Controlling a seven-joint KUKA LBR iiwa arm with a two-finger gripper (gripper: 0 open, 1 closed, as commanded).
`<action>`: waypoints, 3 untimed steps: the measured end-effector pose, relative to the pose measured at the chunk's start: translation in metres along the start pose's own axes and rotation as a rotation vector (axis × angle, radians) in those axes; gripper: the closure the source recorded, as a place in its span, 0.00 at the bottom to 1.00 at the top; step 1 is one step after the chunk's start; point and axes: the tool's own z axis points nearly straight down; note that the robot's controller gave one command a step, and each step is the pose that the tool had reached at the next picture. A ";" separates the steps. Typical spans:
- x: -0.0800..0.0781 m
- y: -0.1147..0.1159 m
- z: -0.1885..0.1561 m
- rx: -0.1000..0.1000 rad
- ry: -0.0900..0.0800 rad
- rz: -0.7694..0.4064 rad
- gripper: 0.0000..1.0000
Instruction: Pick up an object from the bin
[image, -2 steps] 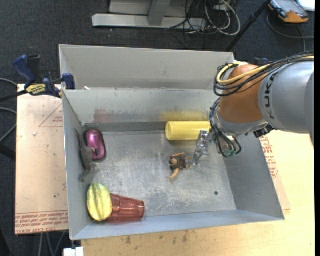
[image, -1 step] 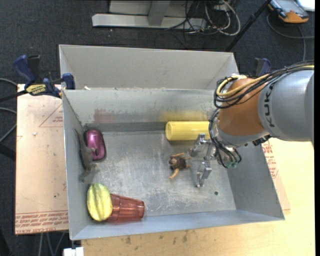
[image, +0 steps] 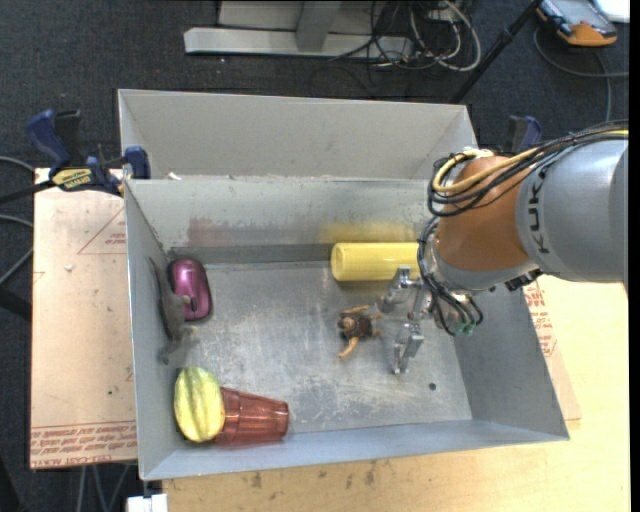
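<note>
Grey metal bin holds six loose things, one of each. A yellow cylinder lies at 1 o'clock by the back wall. A red cup on its side touches a yellow-green fruit at 7 o'clock. A magenta lump and a grey strip sit at 9 o'clock. Smallest, a brown figure lies near centre, just at 9 o'clock of the gripper, which hangs low at 3 o'clock. Whether the gripper is wide or narrow I cannot tell. Nothing looks lifted yet: grasp and lift remain.
</note>
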 end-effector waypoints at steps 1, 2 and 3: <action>-0.018 0.039 -0.001 0.006 -0.002 0.001 0.00; -0.043 0.058 -0.002 -0.003 -0.002 0.008 1.00; -0.043 0.058 -0.002 -0.003 -0.002 0.008 1.00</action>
